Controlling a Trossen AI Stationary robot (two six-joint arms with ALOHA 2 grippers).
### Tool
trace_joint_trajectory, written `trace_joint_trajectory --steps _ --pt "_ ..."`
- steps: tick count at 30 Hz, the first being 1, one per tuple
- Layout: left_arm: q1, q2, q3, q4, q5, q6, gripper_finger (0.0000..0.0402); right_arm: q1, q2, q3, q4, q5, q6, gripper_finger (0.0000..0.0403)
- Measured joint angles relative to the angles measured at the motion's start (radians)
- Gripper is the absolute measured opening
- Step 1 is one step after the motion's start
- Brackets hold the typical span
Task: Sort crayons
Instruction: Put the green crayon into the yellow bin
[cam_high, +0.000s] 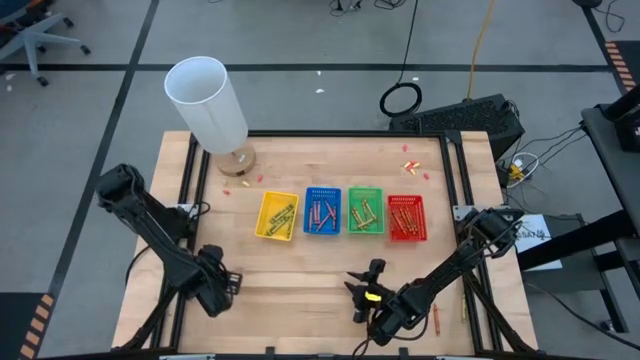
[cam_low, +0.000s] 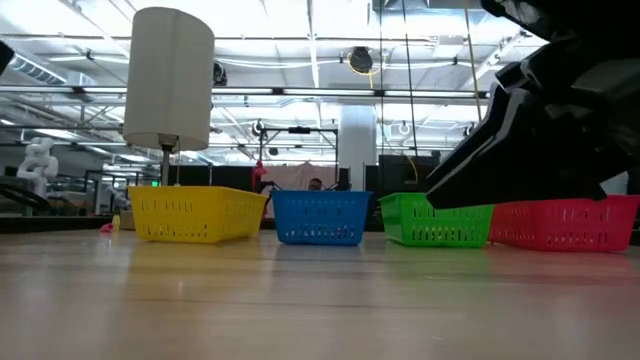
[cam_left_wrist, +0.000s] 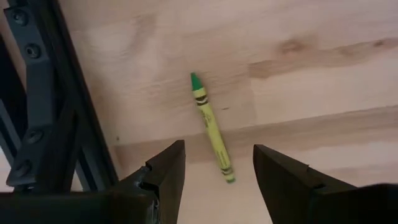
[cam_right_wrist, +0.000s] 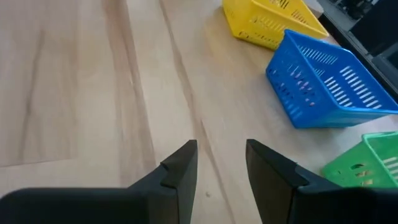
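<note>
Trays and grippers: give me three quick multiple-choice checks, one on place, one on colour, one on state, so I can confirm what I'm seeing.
1. Which tray stands nearest the white lamp?
A. red B. yellow C. green
2. What colour is the tip of the crayon lying ahead of the left gripper?
A. green B. orange C. red
3. How are the left gripper's fingers?
A. shut on a crayon B. shut, empty C. open, empty

Answers:
1 B, the yellow tray ends the row on the lamp's side.
2 A, the crayon has a green tip.
3 C, the left gripper shows a gap, with the crayon on the table.
</note>
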Motion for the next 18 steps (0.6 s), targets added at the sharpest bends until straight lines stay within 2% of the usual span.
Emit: trace_joint_trajectory --steps 10,18 --pt "-0.003 0.139 0.000 0.053 0.008 -0.023 0.0192 0.000 0.000 0.000 0.079 -0.024 -0.073 0.0121" --pt "-0.003 0.210 0.000 0.052 0.014 -0.028 0.0192 -0.020 -0.001 0.000 0.103 0.009 -0.092 0.0121"
